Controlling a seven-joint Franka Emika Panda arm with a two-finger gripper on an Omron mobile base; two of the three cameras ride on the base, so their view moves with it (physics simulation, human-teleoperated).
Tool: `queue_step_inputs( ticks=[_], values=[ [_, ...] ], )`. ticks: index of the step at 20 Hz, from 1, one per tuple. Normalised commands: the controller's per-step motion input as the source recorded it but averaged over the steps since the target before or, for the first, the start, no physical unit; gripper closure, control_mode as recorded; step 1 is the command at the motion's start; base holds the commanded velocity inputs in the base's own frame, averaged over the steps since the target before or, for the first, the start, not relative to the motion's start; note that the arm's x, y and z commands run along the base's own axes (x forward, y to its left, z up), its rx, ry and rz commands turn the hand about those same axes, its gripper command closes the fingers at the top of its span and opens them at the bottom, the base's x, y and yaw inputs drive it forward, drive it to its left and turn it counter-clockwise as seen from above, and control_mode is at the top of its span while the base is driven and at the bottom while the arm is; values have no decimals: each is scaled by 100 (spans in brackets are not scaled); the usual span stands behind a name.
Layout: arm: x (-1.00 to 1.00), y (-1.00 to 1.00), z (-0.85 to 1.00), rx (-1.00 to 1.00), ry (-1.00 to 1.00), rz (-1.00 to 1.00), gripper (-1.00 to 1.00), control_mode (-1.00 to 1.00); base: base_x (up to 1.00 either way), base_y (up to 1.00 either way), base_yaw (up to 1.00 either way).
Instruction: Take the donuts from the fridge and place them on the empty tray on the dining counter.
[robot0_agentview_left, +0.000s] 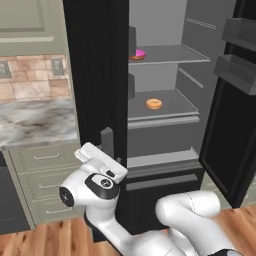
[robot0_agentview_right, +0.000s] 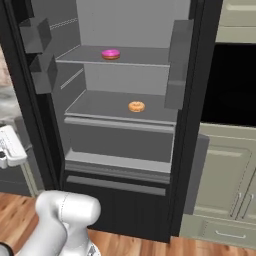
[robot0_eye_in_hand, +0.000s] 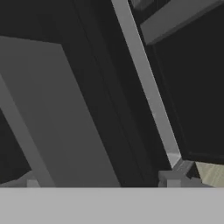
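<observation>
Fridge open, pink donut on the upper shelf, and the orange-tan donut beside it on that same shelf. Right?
Not quite. The fridge is open and the pink donut sits on the upper shelf, but the orange-tan donut lies one shelf lower, as the right base view shows.

The fridge (robot0_eye_in_hand: 109, 113) presents close up as black panels, with a broad grey slab (robot0_eye_in_hand: 57, 122) running diagonally on the left and a narrow grey strip of its inside slanting on the right. A small patch of pale cabinet shows at lower right.
</observation>
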Motion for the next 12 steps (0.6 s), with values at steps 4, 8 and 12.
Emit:
queue_step_inputs(
  ticks=[4,8,12],
  values=[
    [-99,16,23,-14,-6,37,-100,-100,0,0,0],
    [-87,11,4,-16,4,60,-100,-100,0,0,0],
    [-57,0,0,-7,10,69,-100,-100,0,0,0]
  ],
)
